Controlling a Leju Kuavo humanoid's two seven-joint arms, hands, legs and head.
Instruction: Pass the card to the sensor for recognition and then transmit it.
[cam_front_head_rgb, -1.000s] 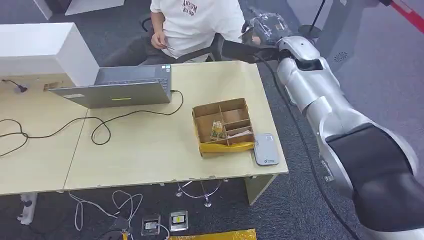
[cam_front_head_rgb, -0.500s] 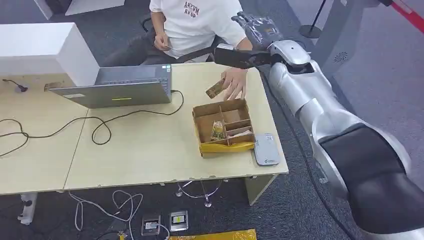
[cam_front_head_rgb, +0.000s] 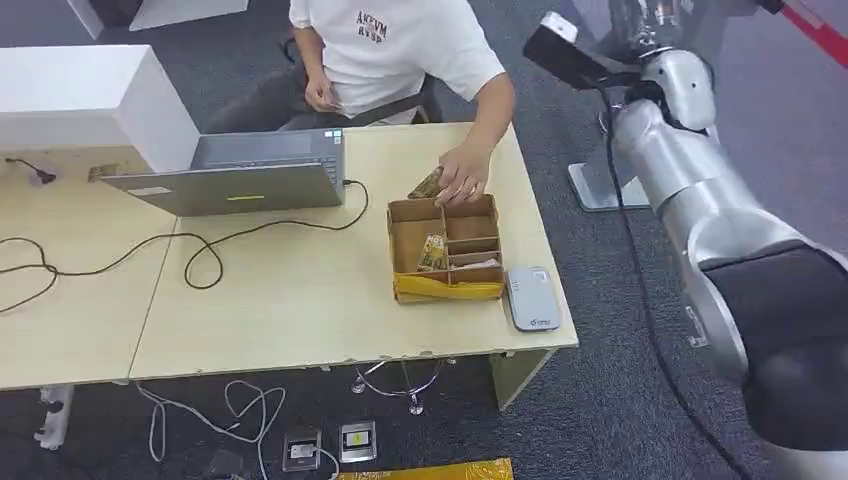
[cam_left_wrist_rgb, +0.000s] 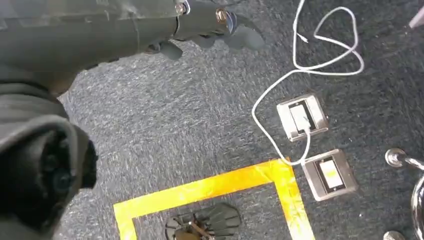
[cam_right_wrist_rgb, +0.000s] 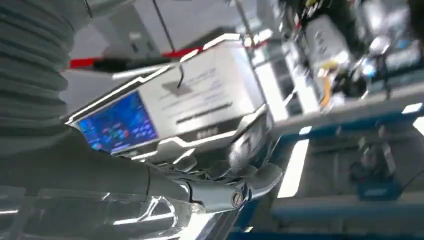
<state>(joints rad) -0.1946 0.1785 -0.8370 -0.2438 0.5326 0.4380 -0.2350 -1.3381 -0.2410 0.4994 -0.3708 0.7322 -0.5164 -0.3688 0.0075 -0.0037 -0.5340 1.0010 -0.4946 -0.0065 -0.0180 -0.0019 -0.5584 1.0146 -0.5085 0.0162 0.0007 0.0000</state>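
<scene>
At centre right of the head view, the card (cam_front_head_rgb: 426, 184) is pinched in a person's hand (cam_front_head_rgb: 462, 178) just above the back rim of the cardboard tray (cam_front_head_rgb: 445, 291). More cards (cam_front_head_rgb: 434, 253) are seen standing in a tray compartment. The sensor (cam_front_head_rgb: 531, 297) lies flat on the table (cam_front_head_rgb: 300, 300), just beside the tray, near the table's right edge.

The card is judged thin, light, stiff and smooth, so slipping is likely. It would best be taken by a free short edge, pinched on both faces, clear of the person's fingers.

The right hand (cam_right_wrist_rgb: 220, 177) is seen in the right wrist view with nothing held and fingers loosely extended, apart. The right arm (cam_front_head_rgb: 690, 170) is raised at upper right of the head view, well apart from the card. The left hand (cam_left_wrist_rgb: 210, 27) hangs over the floor in the left wrist view, nothing in it, fingers loosely spread.

A laptop (cam_front_head_rgb: 235, 172) sits at upper left of centre, with a black cable (cam_front_head_rgb: 200, 255) trailing across the table. A white box (cam_front_head_rgb: 90, 100) stands at far left. On the floor lie white cables (cam_left_wrist_rgb: 320, 55), two floor sockets (cam_left_wrist_rgb: 315, 145) and yellow tape (cam_left_wrist_rgb: 210, 187).

The person's arm and the tray walls are judged the main things in the way of a reach; the sensor's surface is uncovered.
</scene>
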